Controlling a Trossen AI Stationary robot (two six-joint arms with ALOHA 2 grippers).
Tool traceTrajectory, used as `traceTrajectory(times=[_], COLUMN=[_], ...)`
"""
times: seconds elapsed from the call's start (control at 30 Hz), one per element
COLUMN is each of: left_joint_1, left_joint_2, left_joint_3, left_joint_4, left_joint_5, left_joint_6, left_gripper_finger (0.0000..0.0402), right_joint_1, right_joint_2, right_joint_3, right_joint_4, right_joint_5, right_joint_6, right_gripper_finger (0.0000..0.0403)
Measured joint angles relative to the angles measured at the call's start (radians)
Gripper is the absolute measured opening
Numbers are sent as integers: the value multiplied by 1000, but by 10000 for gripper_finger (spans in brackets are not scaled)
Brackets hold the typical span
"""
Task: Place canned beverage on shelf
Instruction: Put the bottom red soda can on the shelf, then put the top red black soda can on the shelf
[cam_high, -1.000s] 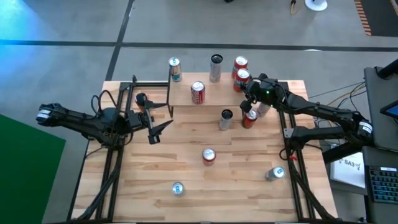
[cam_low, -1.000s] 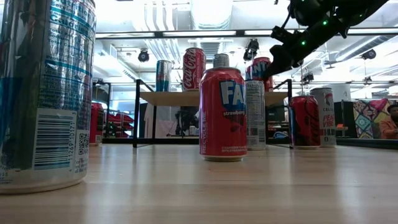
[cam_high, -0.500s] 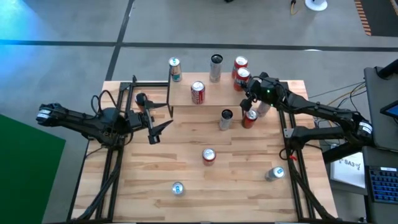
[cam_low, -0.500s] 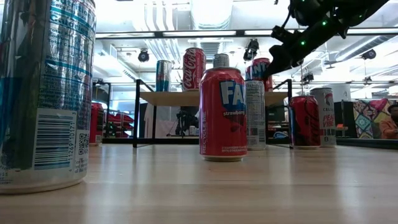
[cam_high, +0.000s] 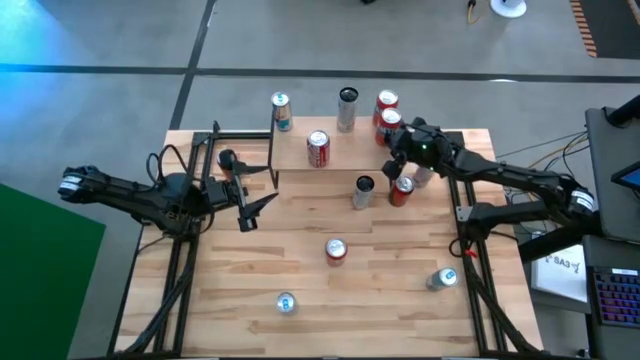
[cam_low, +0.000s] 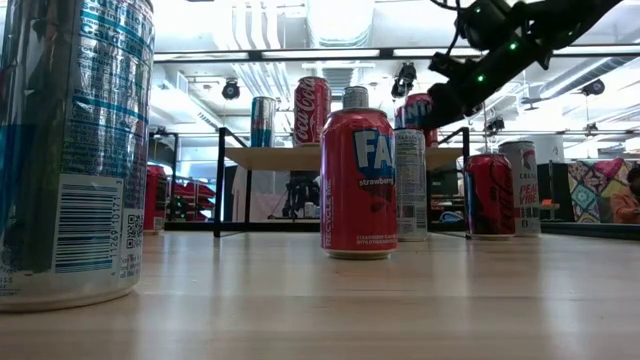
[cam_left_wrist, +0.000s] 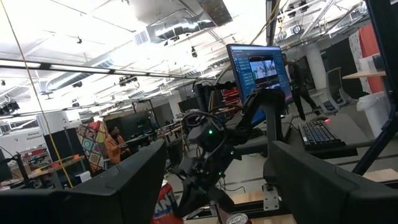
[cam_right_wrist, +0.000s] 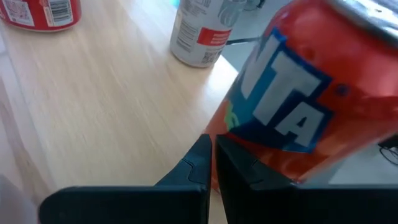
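The shelf (cam_high: 350, 152) stands at the table's far side and carries a red cola can (cam_high: 318, 148), a silver can (cam_high: 346, 108), a blue can (cam_high: 281, 110) and two red cans. My right gripper (cam_high: 398, 140) is shut and hovers over the shelf's right end. Its tips are at the foot of the nearer red canned beverage (cam_right_wrist: 292, 106), which stands upright on the plank. My left gripper (cam_high: 245, 200) stays open and raised over the table's left side, with nothing between its fingers (cam_left_wrist: 124, 180). My right gripper's shut fingertips (cam_right_wrist: 205, 155) slant down from the table's right side. They end at the red can's lower side wall (cam_right_wrist: 231, 144). I cannot tell whether they touch it.
On the tabletop in front of the shelf stand a slim dark-topped can (cam_high: 363, 190), a red can (cam_high: 401, 190) and a white can (cam_high: 422, 175). Nearer me are a red can (cam_high: 335, 250), a silver can (cam_high: 442, 278) and a blue can (cam_high: 286, 302).
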Motion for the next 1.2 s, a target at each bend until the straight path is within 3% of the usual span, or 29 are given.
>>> traceTrajectory(times=[0.57,0.83,1.2], left_joint_1=[0,0,0], left_joint_2=[0,0,2], left_joint_3=[0,0,0], left_joint_4=[0,0,-5], left_joint_5=[0,0,0], left_joint_6=[0,-1,-56], left_gripper_finger=[275,275,275], right_joint_1=[7,12,96], right_joint_2=[-26,-79,-150], right_joint_3=[0,0,0], right_joint_4=[14,7,3], right_joint_5=[-8,-87,-89], right_joint_6=[8,64,89], right_gripper_finger=[13,13,13])
